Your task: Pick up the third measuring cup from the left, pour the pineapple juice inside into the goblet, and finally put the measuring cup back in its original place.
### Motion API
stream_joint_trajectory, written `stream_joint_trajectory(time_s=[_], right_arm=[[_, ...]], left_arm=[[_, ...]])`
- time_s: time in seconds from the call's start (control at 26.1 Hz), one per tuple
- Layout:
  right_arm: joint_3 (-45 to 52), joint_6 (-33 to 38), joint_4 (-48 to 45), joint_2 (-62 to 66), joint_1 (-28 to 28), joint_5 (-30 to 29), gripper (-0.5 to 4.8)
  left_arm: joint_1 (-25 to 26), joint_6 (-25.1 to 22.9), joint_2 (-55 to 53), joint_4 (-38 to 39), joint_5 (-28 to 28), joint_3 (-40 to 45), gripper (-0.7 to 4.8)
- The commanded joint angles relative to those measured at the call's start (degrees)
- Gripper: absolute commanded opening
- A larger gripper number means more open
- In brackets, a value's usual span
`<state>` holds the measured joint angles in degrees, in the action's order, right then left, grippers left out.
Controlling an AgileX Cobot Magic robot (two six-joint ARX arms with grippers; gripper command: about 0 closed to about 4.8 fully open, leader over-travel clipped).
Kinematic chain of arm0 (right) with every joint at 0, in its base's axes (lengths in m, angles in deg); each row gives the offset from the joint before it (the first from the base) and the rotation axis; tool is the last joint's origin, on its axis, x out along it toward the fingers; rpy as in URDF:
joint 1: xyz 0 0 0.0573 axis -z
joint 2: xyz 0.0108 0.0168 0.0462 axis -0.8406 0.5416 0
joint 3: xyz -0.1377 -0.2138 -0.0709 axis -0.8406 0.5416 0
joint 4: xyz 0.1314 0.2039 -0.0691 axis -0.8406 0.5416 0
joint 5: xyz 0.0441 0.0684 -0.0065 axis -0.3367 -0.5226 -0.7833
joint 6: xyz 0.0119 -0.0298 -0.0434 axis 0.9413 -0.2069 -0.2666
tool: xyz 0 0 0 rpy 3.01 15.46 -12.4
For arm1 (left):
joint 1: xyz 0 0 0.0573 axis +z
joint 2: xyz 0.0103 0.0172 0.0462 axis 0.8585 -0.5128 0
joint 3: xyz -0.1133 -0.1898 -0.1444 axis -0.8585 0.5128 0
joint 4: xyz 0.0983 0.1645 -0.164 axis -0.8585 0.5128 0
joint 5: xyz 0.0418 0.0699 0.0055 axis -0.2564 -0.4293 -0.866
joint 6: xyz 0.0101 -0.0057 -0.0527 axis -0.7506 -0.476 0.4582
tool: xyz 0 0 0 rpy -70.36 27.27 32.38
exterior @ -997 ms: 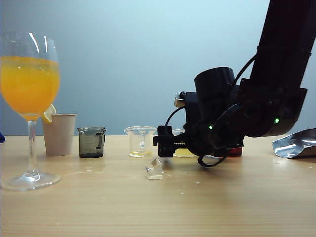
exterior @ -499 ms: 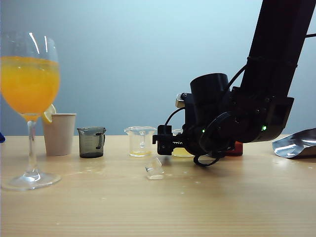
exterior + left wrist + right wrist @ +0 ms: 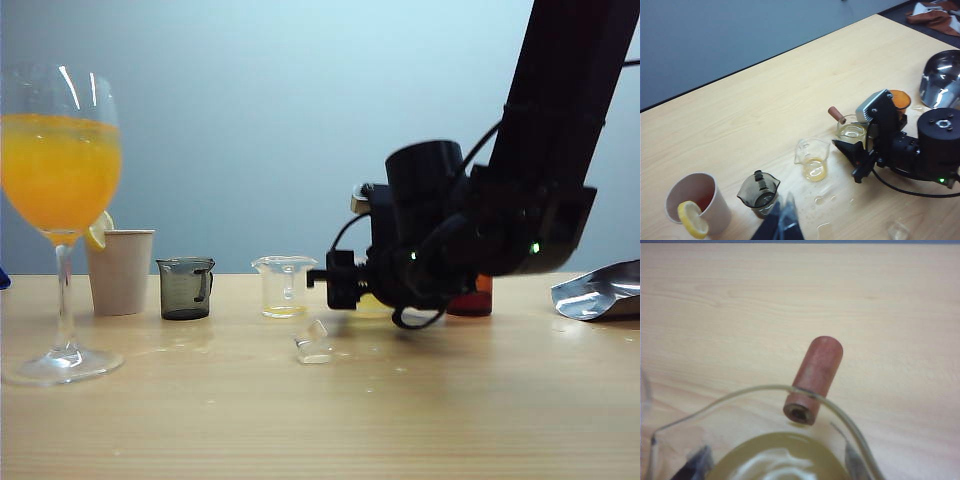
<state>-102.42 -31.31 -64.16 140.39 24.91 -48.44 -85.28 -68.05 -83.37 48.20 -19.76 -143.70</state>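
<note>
The third measuring cup (image 3: pixel 852 131) is a squat clear cup with a reddish-brown stub handle (image 3: pixel 814 380). It holds pale pineapple juice (image 3: pixel 780 460) and stands on the table, third in the row. My right gripper (image 3: pixel 777 465) straddles it, a fingertip (image 3: pixel 699 463) pressed close to the wall on each side. In the exterior view the right gripper (image 3: pixel 340 280) hides nearly all of that cup. The goblet (image 3: pixel 60 150) stands tall at the far left, full of orange liquid. My left gripper (image 3: pixel 782 225) hangs above the row by the dark cup, its fingers together and empty.
A white paper cup (image 3: pixel 120 270) with a lemon slice, a dark grey cup (image 3: pixel 186 288) and a clear cup (image 3: pixel 285 287) stand left of the gripper. An orange-red cup (image 3: pixel 470 297) and a silver scoop (image 3: pixel 600 290) lie to its right. A clear ice-like lump (image 3: pixel 314 343) and spilled drops (image 3: pixel 822 200) sit in front.
The right arm has swung more upright and its gripper has shifted slightly right and closed in on the cup. The cup's yellow base below the gripper still shows a little. Everything else is still.
</note>
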Motion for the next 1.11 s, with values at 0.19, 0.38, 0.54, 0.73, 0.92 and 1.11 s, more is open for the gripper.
stream_joint_trajectory(time_s=[0.19, 0.38, 0.54, 0.73, 0.92, 1.11], right_arm=[[-0.2, -0.5, 5.1, -9.4, -0.3, -3.4, 1.04], [-0.2, -3.4, 9.8, -16.7, -0.4, -12.2, 1.04], [-0.2, -3.5, 13.5, -21.9, -0.5, -15.6, 1.04], [-0.2, -5.5, 18.8, -25.5, -2.6, -19.1, 1.04], [-0.3, -5.5, 19.7, -27.2, -6.6, -21.3, 1.04], [-8.9, -5.5, 33.1, -27.9, -10.7, -22.9, 1.06]], left_arm=[[-0.1, 3.0, 0.3, -0.3, -0.5, -0.2, -0.05], [0.0, 3.4, 0.6, 7.4, -5.1, -0.2, -0.05], [0.0, 6.7, 1.9, 11.9, -5.1, -0.2, -0.05], [0.0, 7.9, 7.9, 13.9, -5.2, -0.2, -0.05], [-0.1, 8.5, 9.1, 19.3, -5.1, -0.2, -0.05], [-0.1, 9.6, 13.1, 20.2, -6.7, -0.1, -0.05]])
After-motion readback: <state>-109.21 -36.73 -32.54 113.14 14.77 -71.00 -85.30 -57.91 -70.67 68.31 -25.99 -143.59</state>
